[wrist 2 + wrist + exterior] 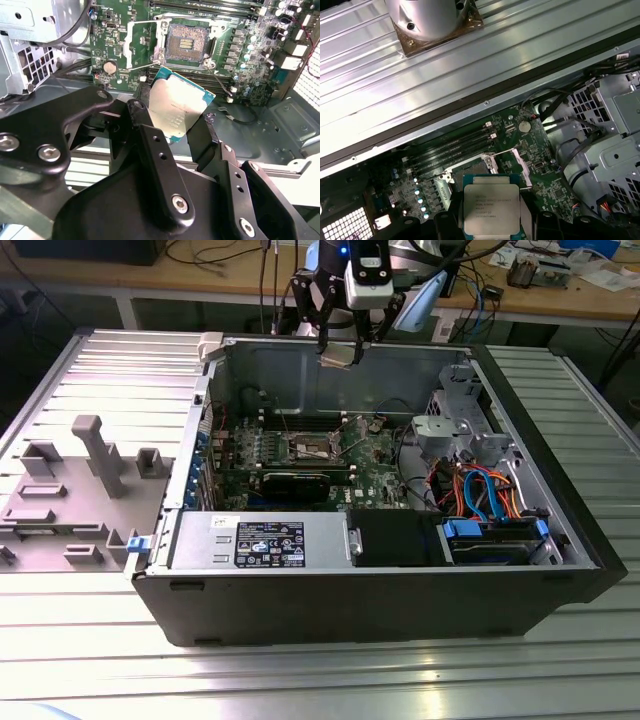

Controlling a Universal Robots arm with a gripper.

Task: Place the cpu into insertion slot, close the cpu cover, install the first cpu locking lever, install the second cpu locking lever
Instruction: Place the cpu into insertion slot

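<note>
On the exterior view's left, one grey parts tray lies on the ribbed surface beside one open computer case. Mid-frame, the lone gripper hangs above the motherboard. It is clamped on the single cpu by its edges, likely to spare the contacts. The one insertion slot lies bare below, and its cpu cover is flipped open beside it.

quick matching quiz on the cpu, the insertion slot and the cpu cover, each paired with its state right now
Things:
1. cpu
2. insertion slot
3. cpu cover

States:
A. swung open beside the slot
B. gripped by the end effector, not yet seated
C. empty, pin grid exposed

Pairs: 1-B, 2-C, 3-A
</note>
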